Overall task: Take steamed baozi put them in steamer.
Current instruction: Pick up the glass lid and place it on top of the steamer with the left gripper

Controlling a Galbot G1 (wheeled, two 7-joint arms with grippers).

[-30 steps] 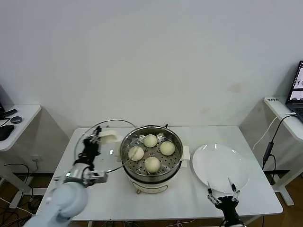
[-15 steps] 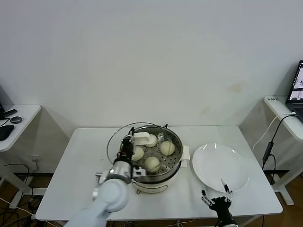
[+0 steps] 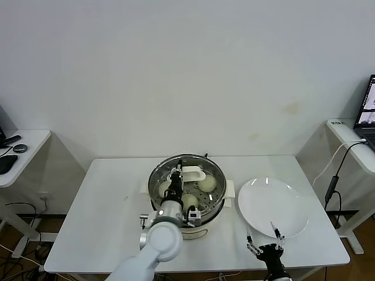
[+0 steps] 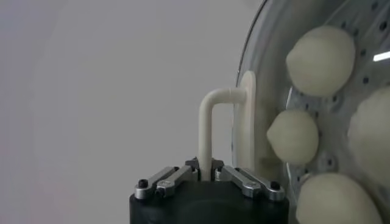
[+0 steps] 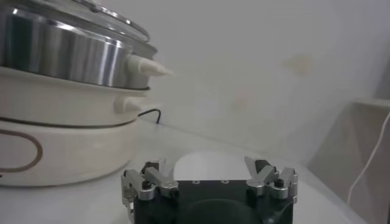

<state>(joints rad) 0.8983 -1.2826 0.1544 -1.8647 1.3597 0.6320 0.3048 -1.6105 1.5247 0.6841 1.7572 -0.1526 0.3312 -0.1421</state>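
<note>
The steamer (image 3: 209, 220) stands mid-table, a shiny steel pot on a cream base. Several cream-white baozi lie on its perforated tray, among them one at the right (image 3: 207, 184) and one at the front (image 3: 189, 201). In the left wrist view they show through the glass (image 4: 321, 52) (image 4: 293, 136). My left gripper (image 3: 177, 176) is shut on the white handle (image 4: 206, 131) of the round glass lid (image 3: 214, 174) and holds it over the pot. My right gripper (image 3: 262, 243) is open and empty at the table's front edge. The steamer's side (image 5: 67, 55) shows in the right wrist view.
A flat white plate (image 3: 272, 206) lies right of the steamer, just beyond my right gripper. Side desks stand at far left (image 3: 23, 149) and far right (image 3: 351, 137). A cable (image 3: 334, 175) hangs by the table's right edge.
My left gripper has carried the glass lid rightward from the table left of the steamer to over the pot. My right gripper has shifted slightly left and back.
</note>
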